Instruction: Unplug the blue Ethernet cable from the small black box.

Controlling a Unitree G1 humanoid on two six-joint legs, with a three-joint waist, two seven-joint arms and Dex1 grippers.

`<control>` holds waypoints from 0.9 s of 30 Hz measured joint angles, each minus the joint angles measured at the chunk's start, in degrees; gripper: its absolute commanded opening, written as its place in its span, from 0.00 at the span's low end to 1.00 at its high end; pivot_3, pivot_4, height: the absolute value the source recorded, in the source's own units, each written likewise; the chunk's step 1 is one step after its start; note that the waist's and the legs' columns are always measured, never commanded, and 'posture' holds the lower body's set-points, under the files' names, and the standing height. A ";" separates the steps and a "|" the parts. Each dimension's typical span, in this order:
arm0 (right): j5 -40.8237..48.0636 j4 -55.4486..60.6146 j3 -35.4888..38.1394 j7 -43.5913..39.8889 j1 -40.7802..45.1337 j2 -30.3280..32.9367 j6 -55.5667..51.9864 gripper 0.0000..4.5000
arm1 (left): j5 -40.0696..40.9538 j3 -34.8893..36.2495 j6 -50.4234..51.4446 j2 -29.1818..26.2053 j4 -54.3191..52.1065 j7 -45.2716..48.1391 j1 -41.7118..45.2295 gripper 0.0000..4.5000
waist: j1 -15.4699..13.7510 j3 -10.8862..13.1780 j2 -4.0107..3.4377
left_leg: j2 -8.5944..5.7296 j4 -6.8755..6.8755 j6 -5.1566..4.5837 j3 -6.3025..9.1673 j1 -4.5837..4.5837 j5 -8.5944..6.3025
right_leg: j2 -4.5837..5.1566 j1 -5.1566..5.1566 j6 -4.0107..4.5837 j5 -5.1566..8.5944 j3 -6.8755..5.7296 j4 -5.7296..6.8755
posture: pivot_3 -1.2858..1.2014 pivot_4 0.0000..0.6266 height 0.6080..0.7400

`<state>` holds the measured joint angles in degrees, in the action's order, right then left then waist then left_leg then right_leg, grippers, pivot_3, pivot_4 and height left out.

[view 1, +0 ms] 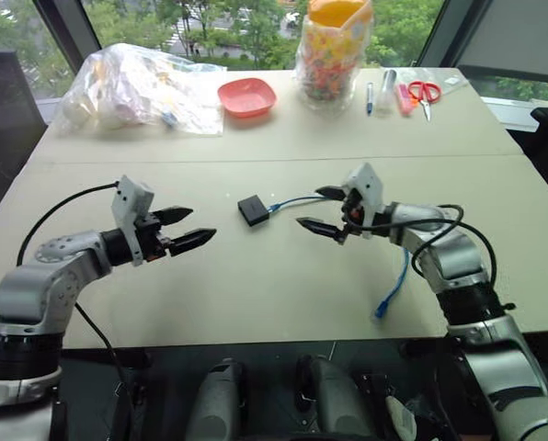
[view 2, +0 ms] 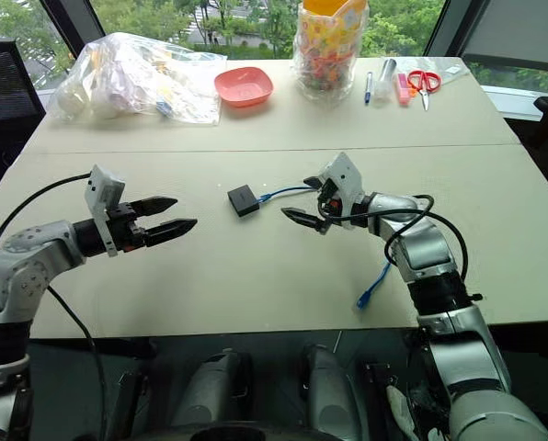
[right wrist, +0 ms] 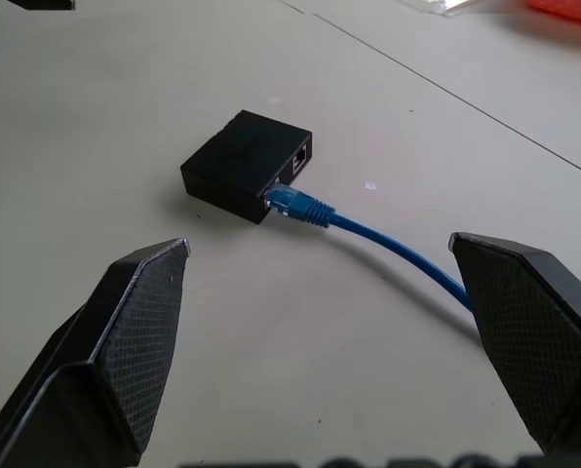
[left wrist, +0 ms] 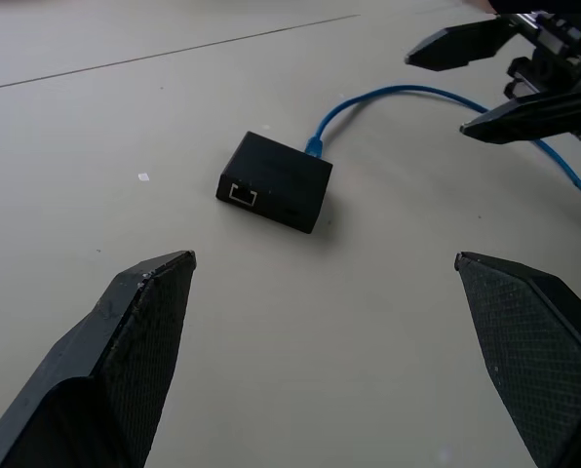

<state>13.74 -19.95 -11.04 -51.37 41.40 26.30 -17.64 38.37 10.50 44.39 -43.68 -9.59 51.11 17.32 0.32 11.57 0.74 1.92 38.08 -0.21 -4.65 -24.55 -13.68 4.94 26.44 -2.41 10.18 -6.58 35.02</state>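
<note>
- My left hand [view 1: 189,228] and right hand [view 1: 321,209] both gape wide, holding nothing.
- The small black box [view 1: 253,210] sits on the surface [view 1: 256,294] between them, the blue Ethernet cable [right wrist: 388,244] plugged into it.

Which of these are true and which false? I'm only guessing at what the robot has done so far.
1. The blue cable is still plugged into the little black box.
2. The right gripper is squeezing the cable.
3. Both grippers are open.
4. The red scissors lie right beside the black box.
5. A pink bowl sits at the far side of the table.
1. True: the blue Ethernet cable has its plug seated in the small black box.
2. False: the right gripper holds nothing; the cable runs between its spread fingers untouched.
3. True: the left gripper is open too.
4. False: the red scissors lie at the far right of the table.
5. True: the pink bowl sits there.
</note>
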 measured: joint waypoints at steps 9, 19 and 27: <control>-13.02 -47.04 -3.73 -3.56 22.46 -10.58 22.24 1.00 | 2.11 3.57 1.57 0.86 -5.66 -3.67 -6.04 1.00 | 0.50 0.00 -0.01 | 0.03 -0.07 0.01 0.00 0.01 0.01 | 0.08 -0.03 -0.08 -0.22 0.03 0.07 | 0.52 0.24 1.00; -20.23 -55.74 -4.13 -8.05 27.35 -15.37 22.88 0.37 | 4.13 6.77 3.01 4.69 -13.93 -12.92 -12.99 1.00 | 0.96 -0.09 0.00 | 0.15 -0.07 0.14 -0.02 0.38 0.09 | -0.03 -0.23 -0.13 -0.17 0.07 0.25 | 0.52 0.24 1.00; -22.73 -56.04 -2.75 -8.14 27.63 -15.92 25.20 0.00 | 2.29 5.41 1.55 4.32 -9.05 -12.79 -9.74 1.00 | 0.79 -0.09 -0.01 | 0.27 -0.06 0.27 -0.03 0.42 0.15 | -0.20 -0.24 0.17 -0.16 0.07 0.23 | 0.52 0.24 1.00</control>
<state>-8.99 -75.99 -13.79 -59.51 69.03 10.38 7.56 40.67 15.91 45.95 -39.36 -18.64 38.32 7.58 1.12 11.48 0.73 2.19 38.02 0.06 -4.68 -24.14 -13.52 4.74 26.20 -2.25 10.02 -6.50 35.26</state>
